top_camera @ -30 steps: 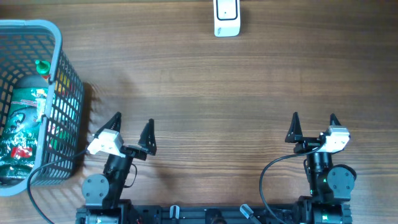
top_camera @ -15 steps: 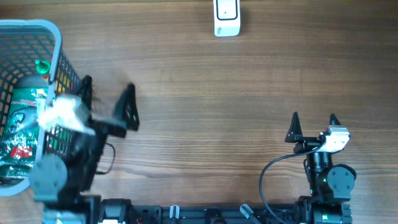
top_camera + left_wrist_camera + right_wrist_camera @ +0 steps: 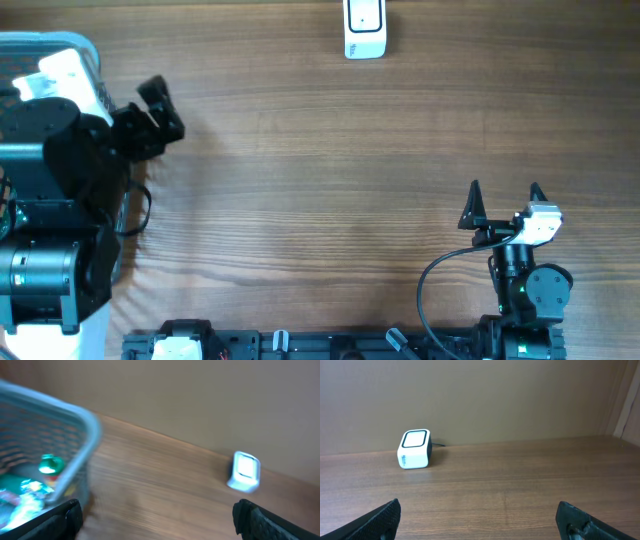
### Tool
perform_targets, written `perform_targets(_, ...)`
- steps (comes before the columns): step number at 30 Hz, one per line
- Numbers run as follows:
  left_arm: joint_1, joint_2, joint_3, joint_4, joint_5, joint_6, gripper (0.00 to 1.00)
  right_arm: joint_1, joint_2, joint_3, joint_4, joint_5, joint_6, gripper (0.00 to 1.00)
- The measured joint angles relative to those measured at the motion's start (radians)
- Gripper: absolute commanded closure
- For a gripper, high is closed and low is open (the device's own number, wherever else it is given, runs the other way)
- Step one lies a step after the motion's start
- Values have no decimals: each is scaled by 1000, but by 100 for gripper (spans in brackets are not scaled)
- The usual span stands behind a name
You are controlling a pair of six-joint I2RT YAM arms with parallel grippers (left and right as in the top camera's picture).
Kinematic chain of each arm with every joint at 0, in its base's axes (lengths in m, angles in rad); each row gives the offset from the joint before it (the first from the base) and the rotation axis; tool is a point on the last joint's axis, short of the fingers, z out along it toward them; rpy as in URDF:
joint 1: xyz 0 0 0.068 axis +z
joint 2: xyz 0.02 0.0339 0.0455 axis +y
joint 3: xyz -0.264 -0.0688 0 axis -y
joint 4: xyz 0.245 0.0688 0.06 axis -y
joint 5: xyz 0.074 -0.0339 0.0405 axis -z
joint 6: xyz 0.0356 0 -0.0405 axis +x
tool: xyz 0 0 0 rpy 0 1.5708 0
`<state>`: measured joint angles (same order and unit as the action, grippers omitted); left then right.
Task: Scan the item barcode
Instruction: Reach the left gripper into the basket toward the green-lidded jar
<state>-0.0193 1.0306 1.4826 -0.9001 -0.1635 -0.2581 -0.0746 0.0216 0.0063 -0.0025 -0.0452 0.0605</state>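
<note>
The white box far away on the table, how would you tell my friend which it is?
Look at the big wooden table and go to the middle of its far edge. A small white scanner stands there alone, away from the blue-grey basket on the left. It is the only blocky white thing, with a dark-rimmed window on its face.

I'm swinging the left arm (image 3: 60,170) up from its rest spot at the near edge and out over the basket (image 3: 40,40). From overhead it is now hiding the green bottle (image 3: 22,497), and the left claw (image 3: 157,510) is hovering beside the basket rim.
</note>
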Motion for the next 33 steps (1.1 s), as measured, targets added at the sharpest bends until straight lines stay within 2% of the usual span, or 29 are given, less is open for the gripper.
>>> perform_targets(3, 53, 12, 35, -14, -140, -54, 0, 0, 0, 0, 0, 0, 0, 0)
perform_targets(6, 216, 65, 97, -134, -203, -118, 0, 0, 0, 0, 0, 0, 0, 0)
perform_targets(9, 469, 185, 106, -277, -112, -169, 0, 0, 0, 0, 0, 0, 0, 0)
perform_targets(13, 702, 314, 105, -348, 55, -211, 0, 0, 0, 0, 0, 0, 0, 0)
perform_targets(15, 764, 367, 105, -380, 96, -231, 0, 0, 0, 0, 0, 0, 0, 0)
perform_targets(25, 787, 692, 64, -425, 136, -245, 0, 0, 0, 0, 0, 0, 0, 0)
perform_targets(33, 765, 754, -185, -137, 187, -164, 0, 0, 0, 0, 0, 0, 0, 0)
